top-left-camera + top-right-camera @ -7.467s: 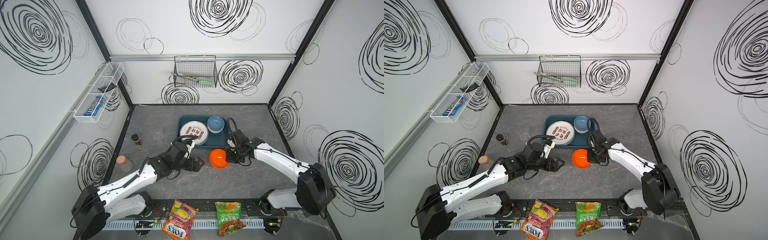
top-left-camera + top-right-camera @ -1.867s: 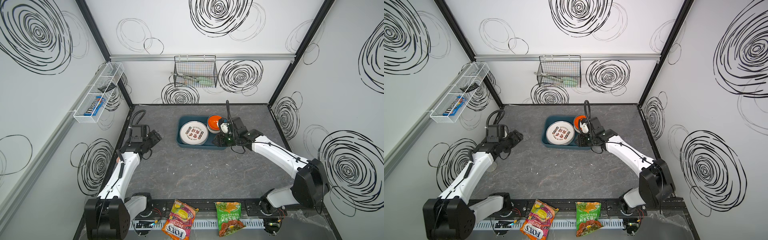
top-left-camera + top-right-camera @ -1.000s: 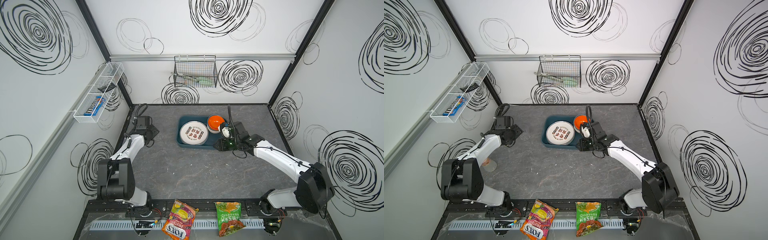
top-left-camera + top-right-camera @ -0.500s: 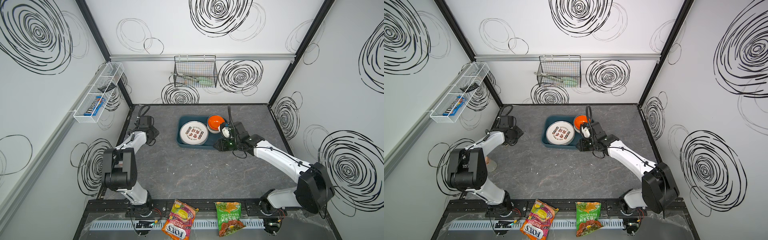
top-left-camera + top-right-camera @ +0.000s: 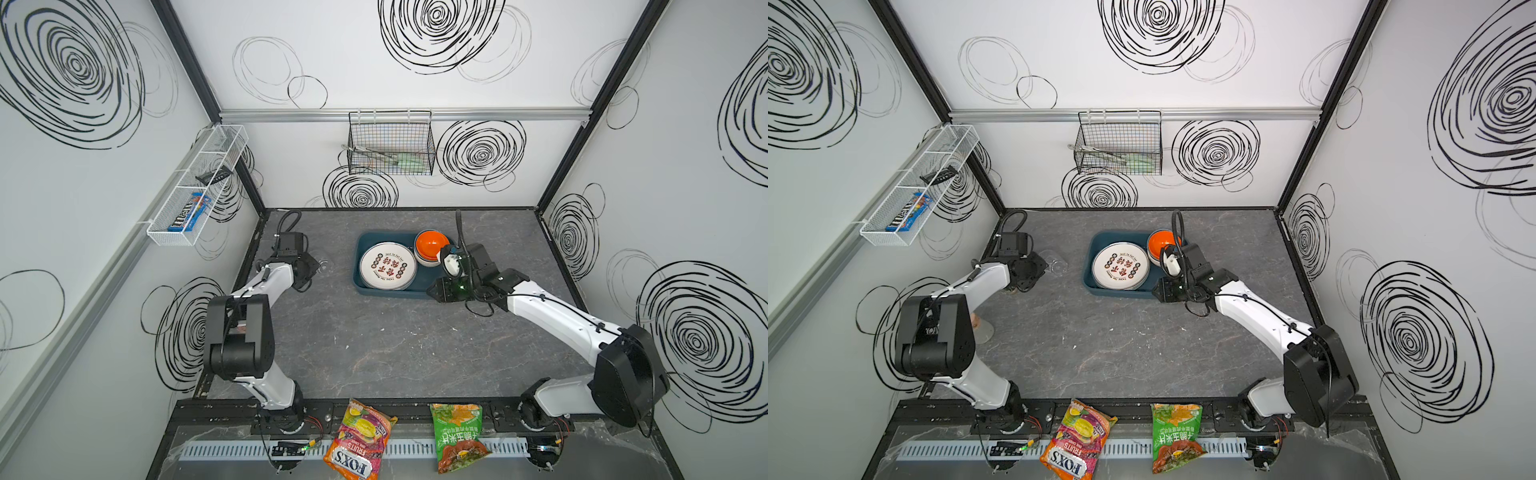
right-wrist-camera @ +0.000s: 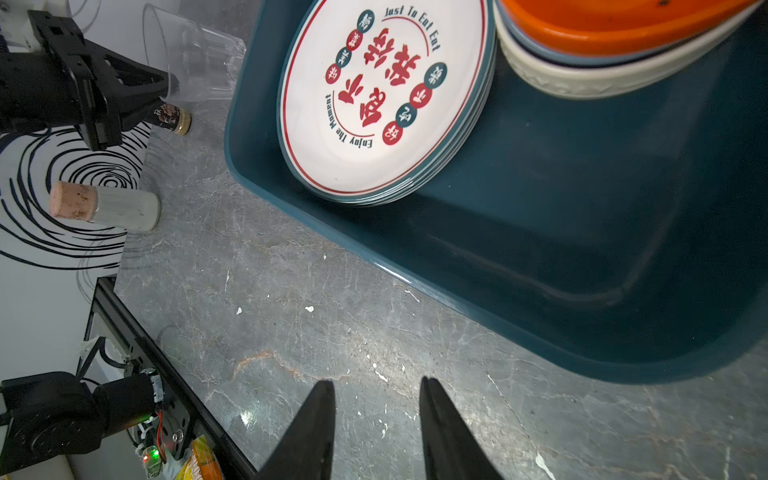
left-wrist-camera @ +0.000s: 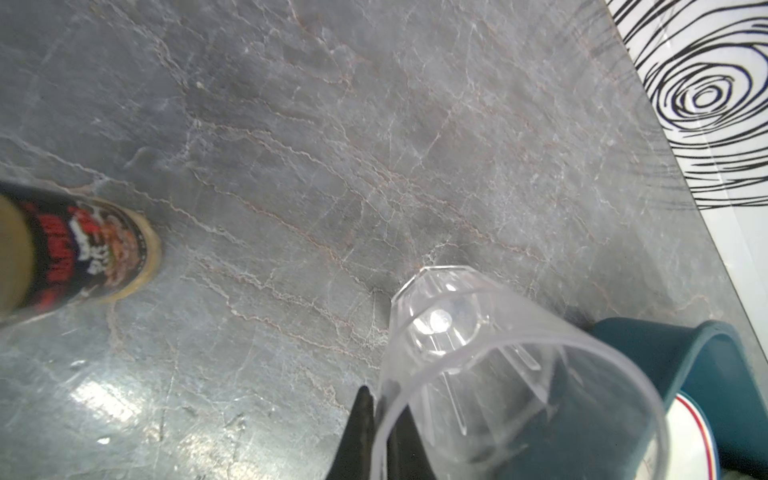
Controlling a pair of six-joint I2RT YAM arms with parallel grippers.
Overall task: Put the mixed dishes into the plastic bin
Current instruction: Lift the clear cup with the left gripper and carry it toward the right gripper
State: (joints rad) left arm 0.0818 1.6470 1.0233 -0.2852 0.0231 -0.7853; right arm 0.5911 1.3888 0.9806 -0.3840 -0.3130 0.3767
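A clear faceted cup (image 7: 478, 353) stands on the table left of the plastic bin (image 5: 399, 293). My left gripper (image 7: 380, 409) is shut on the cup's rim, one finger inside and one outside. In both top views the cup (image 5: 1057, 264) sits just beyond that gripper (image 5: 1045, 264). The bin holds a stack of white plates (image 6: 382, 99) with red characters. Beside them an orange bowl (image 6: 615, 20) is nested in other bowls. My right gripper (image 6: 376, 386) is open and empty, over the table just outside the bin's near wall (image 6: 540, 291).
A dark-labelled spice jar (image 7: 83, 253) stands close to the cup. A cork-topped jar (image 6: 104, 203) is by the left wall. A black wire basket (image 5: 390, 145) and a white mesh basket (image 5: 195, 187) hang on the walls. Two snack bags (image 5: 359, 440) lie at the front rail.
My left gripper has reached the cup at the back left and shut on its rim. The right arm has nested the orange bowl in the bin and moved back to the bin's near wall.
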